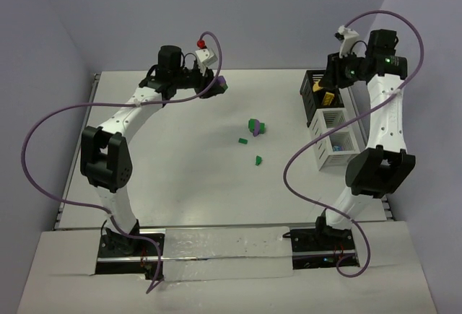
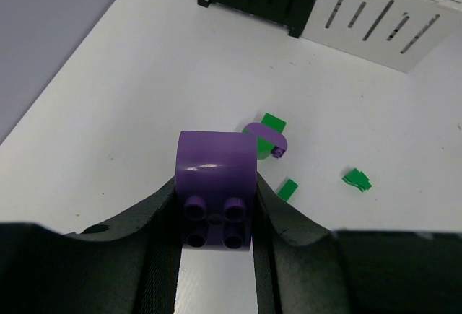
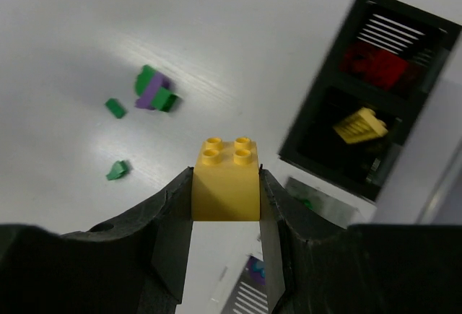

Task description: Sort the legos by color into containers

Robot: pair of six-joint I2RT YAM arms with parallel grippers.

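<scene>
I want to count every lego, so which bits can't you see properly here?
- White slotted plastic containers: top view, the right arm covers part; contents too small.
- Red shape in the black slatted bin: right wrist view, blurred.
- Purple rounded plastic brick: left wrist view, the left gripper hides its sides.

Glossy plastic purple lego (image 2: 215, 171), smooth yellow lego (image 3: 226, 188), matt table (image 2: 130, 97)
</scene>
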